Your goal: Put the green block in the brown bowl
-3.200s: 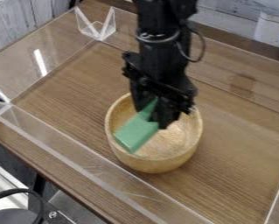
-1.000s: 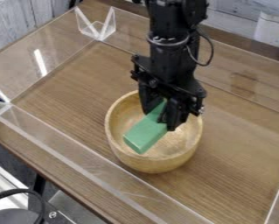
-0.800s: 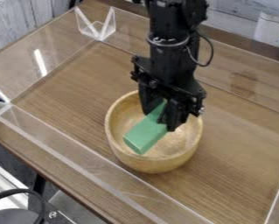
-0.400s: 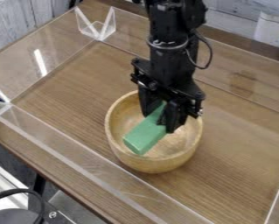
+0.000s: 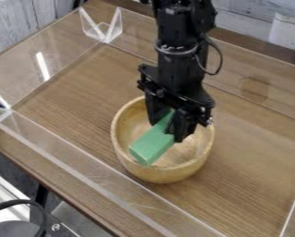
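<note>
Now the gripper (image 5: 177, 118) is hanging straight down into the brown bowl (image 5: 129, 159), jaws partly closed and gripping the upper end of the green block (image 5: 153, 143). The block is slanting, lower end inside the bowl. Pose is matching one second ago; block is standing further right than earlier.

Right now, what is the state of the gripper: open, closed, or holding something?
Gripper: closed on the upper end of the green block, whose lower end is inside the brown bowl.
</note>
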You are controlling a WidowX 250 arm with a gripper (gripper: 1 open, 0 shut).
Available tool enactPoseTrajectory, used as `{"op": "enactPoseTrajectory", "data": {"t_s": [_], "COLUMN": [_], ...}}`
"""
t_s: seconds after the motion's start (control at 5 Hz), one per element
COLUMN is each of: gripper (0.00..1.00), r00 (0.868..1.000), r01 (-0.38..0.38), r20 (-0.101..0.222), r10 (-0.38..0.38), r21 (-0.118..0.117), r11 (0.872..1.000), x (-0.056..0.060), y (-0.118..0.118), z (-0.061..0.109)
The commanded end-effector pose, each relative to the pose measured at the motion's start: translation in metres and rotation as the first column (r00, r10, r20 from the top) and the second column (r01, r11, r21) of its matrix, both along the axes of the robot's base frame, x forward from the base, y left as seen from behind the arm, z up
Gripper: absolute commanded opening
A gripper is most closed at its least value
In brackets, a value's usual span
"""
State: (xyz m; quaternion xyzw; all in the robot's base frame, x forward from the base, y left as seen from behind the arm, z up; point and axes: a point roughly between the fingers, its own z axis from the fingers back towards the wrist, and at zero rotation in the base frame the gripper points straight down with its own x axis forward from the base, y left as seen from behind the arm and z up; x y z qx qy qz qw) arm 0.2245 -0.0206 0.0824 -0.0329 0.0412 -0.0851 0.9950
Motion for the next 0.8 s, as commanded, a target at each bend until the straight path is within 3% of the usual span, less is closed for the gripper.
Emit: {"op": "enactPoseTrajectory", "data": {"t_s": [0.0, 0.4, 0.6], "gripper": [0.00, 0.00, 1.00], "r00": [0.999, 0.999, 0.999], "r01": [-0.014, -0.023, -0.027], "r20": [0.046, 0.037, 0.034], "r10": [0.014, 0.023, 0.028], "r21": [-0.006, -0.009, -0.010], "r11": [1.000, 1.000, 1.000], "x": [0.0106, 0.0112, 0.0112], "y": [0.0026, 0.0052, 0.0060], "z": [0.0089, 0.0076, 0.0109]}}
